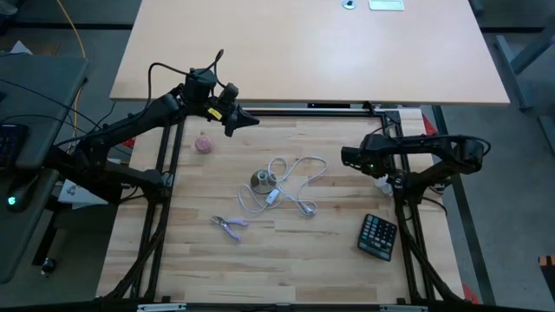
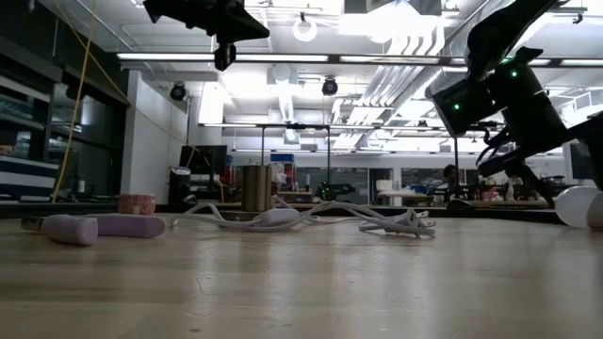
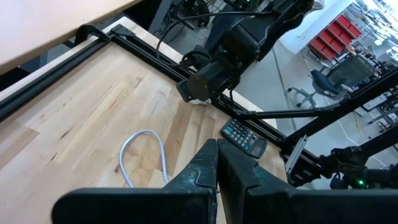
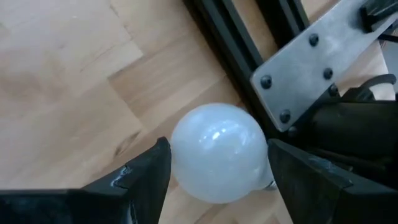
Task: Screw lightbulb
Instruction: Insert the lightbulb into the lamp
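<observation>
The right end effector (image 4: 214, 171) clasps the lightbulb (image 4: 219, 152) low at the right edge of the worktop (image 1: 303, 260), one dark finger against each side of the frosted globe, hard by the black frame rail (image 4: 239, 43) that borders the wood. In the high view the bulb (image 1: 382, 185) shows only as a small white shape beneath the right arm's wrist, and the level view catches its pale globe (image 2: 577, 206) resting at or just above the surface; whether it has cleared the wood cannot be told. The socket (image 1: 261, 180), a grey metal disc with a white cord (image 1: 299, 186) looped around it, sits near the middle of the worktop, well apart from the bulb. The left end effector (image 3: 216, 163) hangs above the far left part of the worktop with its fingers pressed together and nothing between them, near a small pink ball (image 1: 205, 143). A pair of pliers (image 1: 229, 225) lies toward the near edge and a calculator (image 1: 378, 236) toward the near right corner.

The step in hand appears to be the pickup, with the screwing not yet begun. The next move likely calls for lifting the bulb, carrying it to the socket and lining up its screw base with the opening; a bit of that base is visible at the globe's lower right in the right wrist view, so it points that way.
</observation>
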{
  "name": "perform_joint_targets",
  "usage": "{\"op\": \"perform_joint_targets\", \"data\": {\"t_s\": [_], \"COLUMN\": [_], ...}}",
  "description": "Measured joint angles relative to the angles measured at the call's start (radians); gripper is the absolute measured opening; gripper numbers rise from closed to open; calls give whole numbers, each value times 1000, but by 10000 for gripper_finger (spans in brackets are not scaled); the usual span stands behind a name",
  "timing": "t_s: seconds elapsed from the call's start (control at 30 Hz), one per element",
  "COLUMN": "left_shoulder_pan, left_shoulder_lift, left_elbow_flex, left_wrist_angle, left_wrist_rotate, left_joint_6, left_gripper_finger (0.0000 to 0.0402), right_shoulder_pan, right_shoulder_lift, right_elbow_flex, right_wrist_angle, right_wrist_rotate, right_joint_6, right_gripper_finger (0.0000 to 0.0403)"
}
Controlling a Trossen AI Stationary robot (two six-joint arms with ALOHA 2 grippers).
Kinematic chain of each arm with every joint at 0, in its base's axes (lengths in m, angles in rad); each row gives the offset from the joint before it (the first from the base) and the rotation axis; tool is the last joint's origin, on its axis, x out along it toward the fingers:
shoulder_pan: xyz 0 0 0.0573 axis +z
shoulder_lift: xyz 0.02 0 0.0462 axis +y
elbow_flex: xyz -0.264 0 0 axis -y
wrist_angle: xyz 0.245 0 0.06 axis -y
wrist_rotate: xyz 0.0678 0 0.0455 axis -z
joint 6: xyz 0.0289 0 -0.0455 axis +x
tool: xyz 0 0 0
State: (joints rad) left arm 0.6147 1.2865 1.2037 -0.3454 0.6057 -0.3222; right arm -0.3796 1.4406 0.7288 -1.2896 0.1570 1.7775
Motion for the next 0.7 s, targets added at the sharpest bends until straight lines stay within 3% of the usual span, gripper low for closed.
{"op": "perform_joint_targets", "data": {"t_s": [0.4, 0.7], "left_shoulder_pan": [0, 0], "left_shoulder_lift": [0, -7], "left_elbow_flex": [0, 0], "left_wrist_angle": [-2, -3], "left_wrist_rotate": [3, 13], "left_joint_6": [-26, -70], "left_gripper_finger": [1, 1], "right_shoulder_pan": [-10, 29], "right_shoulder_lift": [-6, -3], "right_elbow_flex": [-17, 31], "right_wrist_angle": [103, 410], "right_wrist_rotate": [-64, -94], "right_joint_6": [-57, -55], "right_gripper_finger": [260, 259]}}
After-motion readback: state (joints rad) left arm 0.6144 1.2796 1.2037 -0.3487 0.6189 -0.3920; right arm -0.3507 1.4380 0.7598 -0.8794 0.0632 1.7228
